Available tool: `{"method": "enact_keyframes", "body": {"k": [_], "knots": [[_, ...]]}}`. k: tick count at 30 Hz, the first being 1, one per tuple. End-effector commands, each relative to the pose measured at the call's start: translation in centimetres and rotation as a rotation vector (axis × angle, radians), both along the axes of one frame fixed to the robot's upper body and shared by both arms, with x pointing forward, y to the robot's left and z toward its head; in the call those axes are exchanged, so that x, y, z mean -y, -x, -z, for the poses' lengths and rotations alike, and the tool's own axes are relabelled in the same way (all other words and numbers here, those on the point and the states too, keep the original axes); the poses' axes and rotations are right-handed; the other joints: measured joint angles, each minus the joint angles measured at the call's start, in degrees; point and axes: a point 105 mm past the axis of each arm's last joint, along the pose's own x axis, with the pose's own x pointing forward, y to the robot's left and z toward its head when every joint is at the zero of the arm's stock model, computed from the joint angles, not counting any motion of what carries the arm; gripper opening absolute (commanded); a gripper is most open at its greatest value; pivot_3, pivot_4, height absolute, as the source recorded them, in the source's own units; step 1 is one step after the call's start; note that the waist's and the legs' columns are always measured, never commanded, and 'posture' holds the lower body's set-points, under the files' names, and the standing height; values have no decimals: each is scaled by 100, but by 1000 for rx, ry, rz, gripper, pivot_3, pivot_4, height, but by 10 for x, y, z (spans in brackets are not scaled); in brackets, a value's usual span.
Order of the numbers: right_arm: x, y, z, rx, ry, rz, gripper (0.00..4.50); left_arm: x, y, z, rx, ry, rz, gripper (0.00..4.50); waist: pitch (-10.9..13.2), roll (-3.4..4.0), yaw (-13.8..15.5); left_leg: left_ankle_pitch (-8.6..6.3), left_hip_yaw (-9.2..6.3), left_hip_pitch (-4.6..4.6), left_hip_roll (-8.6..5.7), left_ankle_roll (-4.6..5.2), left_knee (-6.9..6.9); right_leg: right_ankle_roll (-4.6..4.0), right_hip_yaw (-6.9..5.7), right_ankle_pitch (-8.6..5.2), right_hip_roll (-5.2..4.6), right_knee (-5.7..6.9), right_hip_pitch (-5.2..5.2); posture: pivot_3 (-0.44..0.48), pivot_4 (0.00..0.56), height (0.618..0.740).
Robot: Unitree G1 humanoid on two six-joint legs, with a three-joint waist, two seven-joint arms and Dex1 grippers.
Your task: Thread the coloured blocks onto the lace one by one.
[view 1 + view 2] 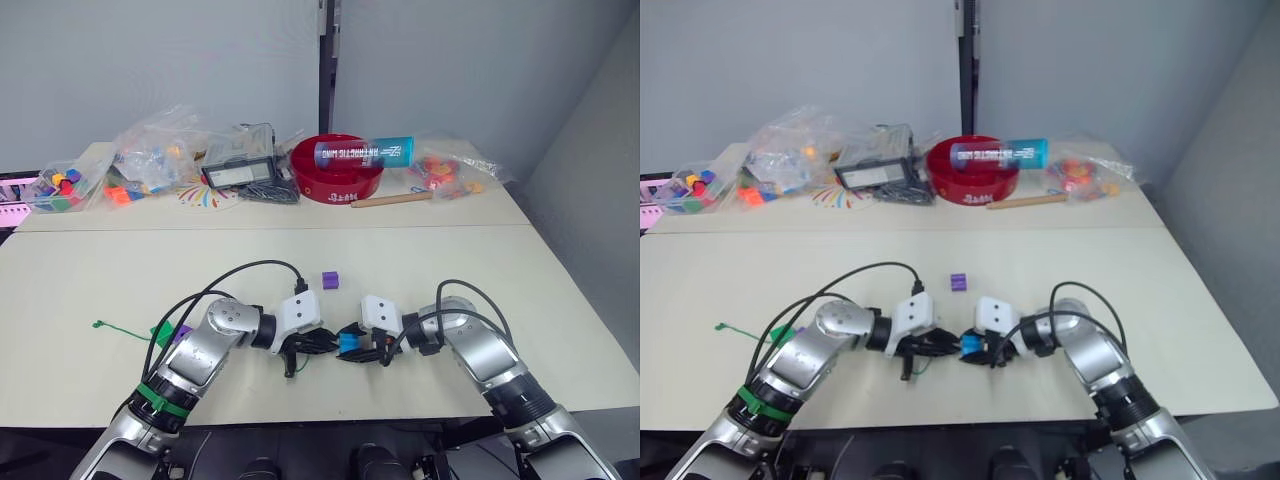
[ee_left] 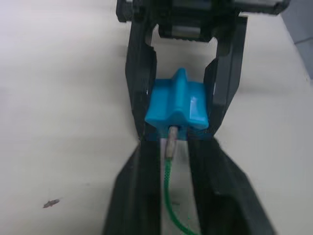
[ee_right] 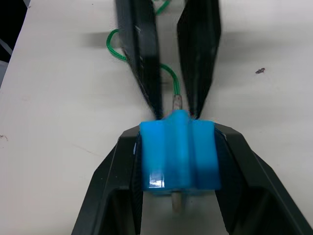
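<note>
The cyan block [image 3: 178, 154] is clamped between the fingers of my right gripper [image 3: 178, 134], just above the table near its front edge. The lace's [image 2: 167, 196] pale stiff tip [image 2: 171, 142] enters the block's hole and pokes out on the far side [image 3: 177, 201]. My left gripper [image 2: 173, 143] faces the right one tip to tip, slightly open around the lace right behind the tip. The green cord trails back under my left arm to its tail [image 1: 101, 324]. A purple block [image 1: 330, 280] lies just beyond the grippers. Another purple block [image 1: 183, 332] and a green block [image 1: 160, 333] lie beside my left forearm.
At the back of the table stand a red bowl [image 1: 338, 172] with a blue-ended tube [image 1: 365, 152] across it, clear bags of small toys [image 1: 150, 155], a black case [image 1: 240, 170] and a wooden stick [image 1: 390, 200]. A seam crosses the table [image 1: 560, 290] in front of them.
</note>
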Motion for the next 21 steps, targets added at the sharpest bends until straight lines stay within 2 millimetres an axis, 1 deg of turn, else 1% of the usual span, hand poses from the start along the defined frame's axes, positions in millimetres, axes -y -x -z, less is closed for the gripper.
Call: {"method": "enact_keyframes", "body": {"k": [1, 5, 9, 15, 17, 21], "knots": [[-5, 11, 11, -50, 8, -29, 1380, -6, 4, -22, 6, 71, -6, 1914, 0, 0, -4, 0, 0, 1, 0, 0, 0, 0, 0, 0, 0, 0, 0, 0, 150, 731], [-5, 11, 12, -52, 8, -25, 1380, -15, 8, -21, -10, 56, -20, 1914, 0, 0, -8, 0, 0, 3, 1, 0, 0, 0, 1, 0, 1, 1, 1, 0, 150, 731], [-4, 12, 11, -54, 9, -25, 1380, -29, 7, -2, -18, 4, -62, 1914, 0, 0, -5, 0, 1, 4, 1, 0, 0, 0, 0, -1, 1, 0, 1, 0, 150, 731], [-3, 11, 8, -51, 7, -21, 1380, -26, -2, 12, 0, -9, -91, 1914, 0, 0, 15, 0, 1, 3, -1, 0, 0, 0, 0, 0, 0, -2, 2, 0, 150, 731], [-3, 11, 7, -49, 6, -18, 1380, -25, -2, 18, -5, -14, -88, 1914, 0, 0, 12, 0, 1, 3, 0, 0, 0, 0, 0, 0, 0, 0, 1, 0, 150, 731], [-1, 12, 7, -48, 8, -12, 1380, -22, 0, 20, -30, 15, -76, 1914, 0, 0, 20, 0, 1, 2, 0, 0, 0, 0, -1, 0, -1, -1, 2, 0, 150, 731]]}}
